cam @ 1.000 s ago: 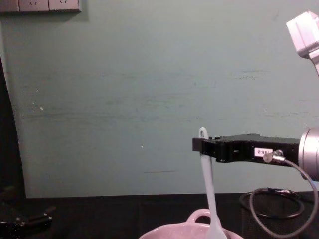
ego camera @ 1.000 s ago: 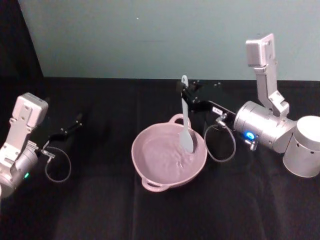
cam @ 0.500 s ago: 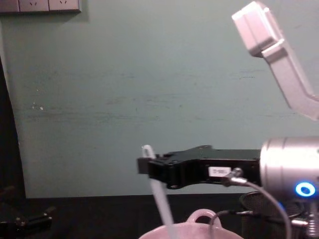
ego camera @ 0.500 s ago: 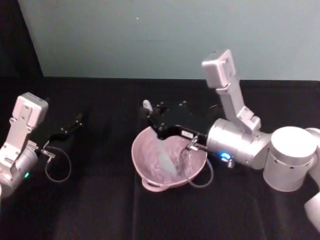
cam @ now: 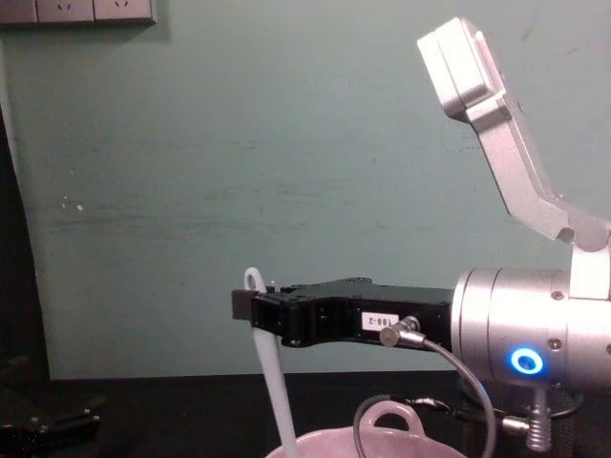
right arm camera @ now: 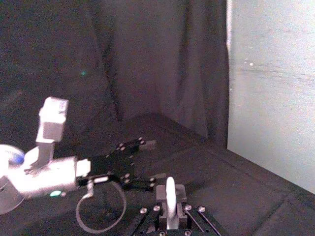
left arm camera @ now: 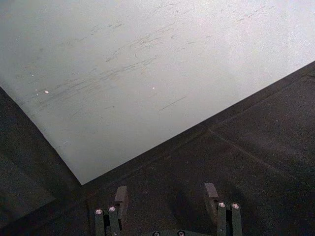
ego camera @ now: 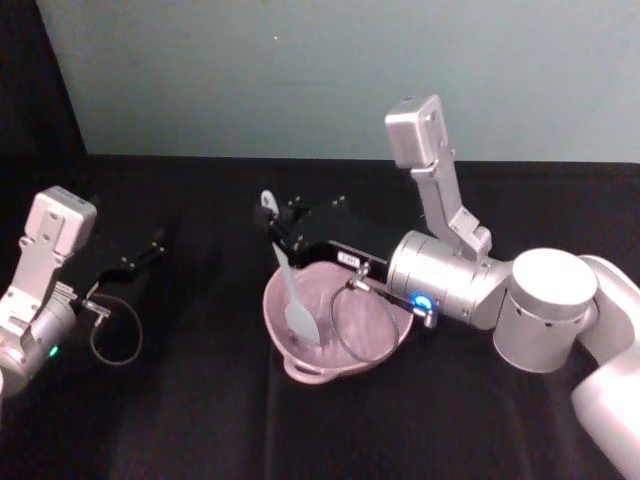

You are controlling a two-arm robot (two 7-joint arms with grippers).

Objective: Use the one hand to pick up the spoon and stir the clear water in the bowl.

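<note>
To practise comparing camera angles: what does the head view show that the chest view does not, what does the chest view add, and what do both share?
Head view: the inside of the bowl, with the spoon head dipped in it. Chest view: wall sockets high up, and the spoon's handle leaning, seen from the side. Both: the right gripper shut on the handle's top above the bowl, and the left gripper parked at the left.
</note>
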